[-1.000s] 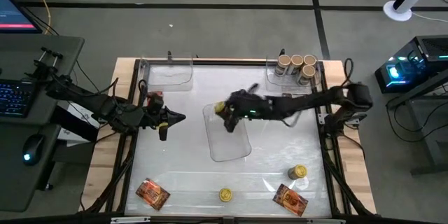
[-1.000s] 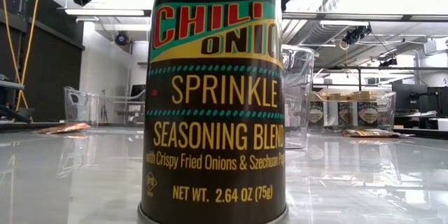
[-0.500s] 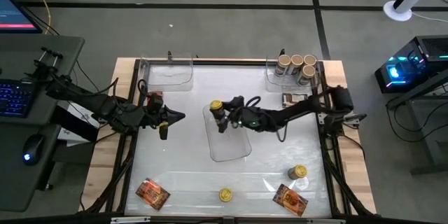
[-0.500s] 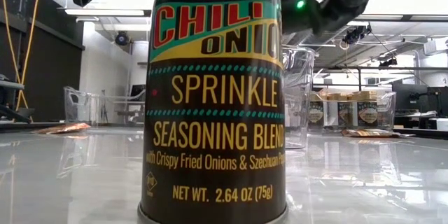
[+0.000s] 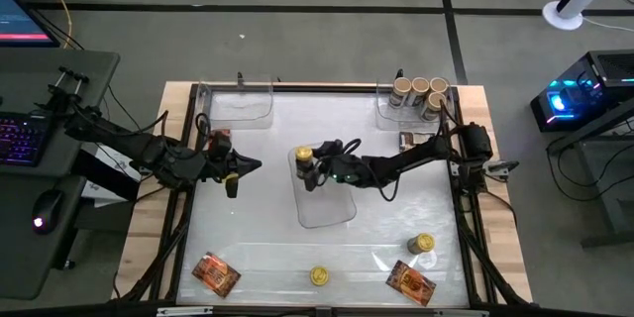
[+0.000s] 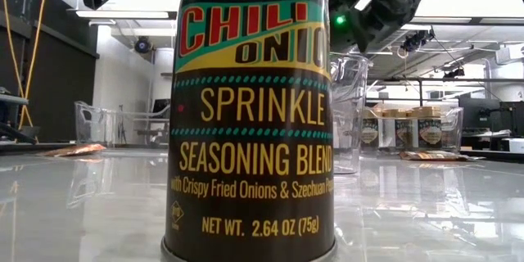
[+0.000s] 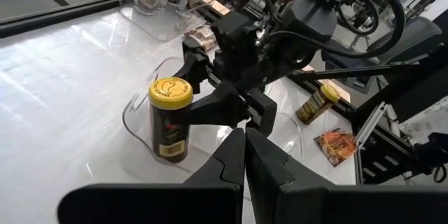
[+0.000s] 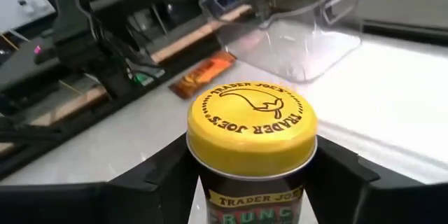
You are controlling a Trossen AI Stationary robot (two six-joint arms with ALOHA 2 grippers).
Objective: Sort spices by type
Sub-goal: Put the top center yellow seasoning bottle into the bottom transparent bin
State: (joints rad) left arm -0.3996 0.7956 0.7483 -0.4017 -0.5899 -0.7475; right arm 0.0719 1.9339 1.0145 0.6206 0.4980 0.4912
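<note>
A yellow-lidded spice jar [image 5: 304, 155] is held upright above the clear centre tray [image 5: 332, 213], also seen as the jar [image 7: 170, 119] in the left wrist view. My right gripper [image 5: 313, 170] reaches in from the table's right and is shut on it. My left gripper [image 5: 248, 166] hovers shut and empty left of the tray, with its fingers [image 7: 245, 155] pointing at the jar. Several beige-lidded jars [image 5: 417, 93] stand in the far right tray. Another yellow-lidded jar [image 5: 319, 275] stands near the near edge, and one [image 5: 421, 244] more stands to its right. My right gripper pinches the jar's body just under the yellow lid [image 8: 250, 127] between its two fingers [image 8: 161, 178], one on each side. The fingers come in level from the table's right. The jar stays upright, with its base [image 7: 171, 155] still above the centre tray.
Orange-red foil packets lie at the near left [image 5: 215, 272], near right [image 5: 410, 281], by the right edge [image 5: 419, 140] and beside my left arm [image 5: 218, 140]. A clear tray [image 5: 238, 106] sits far left. A large seasoning jar [image 6: 250, 115] blocks most of the low view.
My right gripper has carried the yellow-lidded jar slightly toward the table's left and down toward the centre tray, and its arm has dropped lower and stretched out. The jar is now held upright over the tray.
</note>
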